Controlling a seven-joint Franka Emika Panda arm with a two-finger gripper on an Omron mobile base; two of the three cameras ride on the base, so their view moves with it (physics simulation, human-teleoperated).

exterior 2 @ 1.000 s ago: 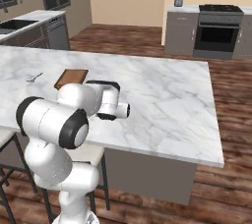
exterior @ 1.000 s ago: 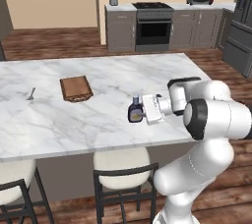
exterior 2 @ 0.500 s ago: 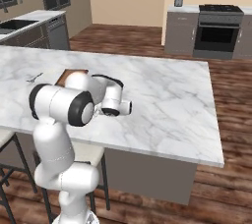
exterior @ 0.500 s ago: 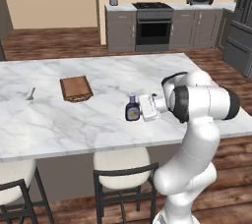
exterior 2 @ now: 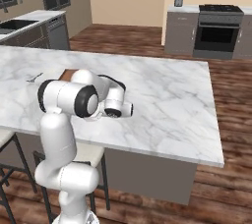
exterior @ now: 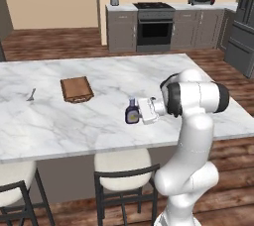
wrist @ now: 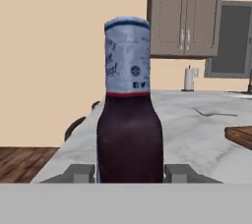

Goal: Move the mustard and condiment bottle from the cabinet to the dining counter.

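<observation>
clearly your gripper (exterior: 140, 113) is clamped on the condiment bottle (exterior: 132, 113), upright at the near side of the dining counter (exterior: 104, 79); judge it small, light, stiff and smooth, so hold the wide lower body, not the narrow neck.

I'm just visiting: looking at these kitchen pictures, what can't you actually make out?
- Small dark purple-brown bottle with pale cap: in the right base view the white arm hides it.
- Whether its base rests on the white marble island counter: in the hand view the bottom edge cuts it off.
- Gripper: the bottle covers the finger pads.
- Small metal utensil: too small to tell its type.
- Flat brown board: material unclear.
</observation>
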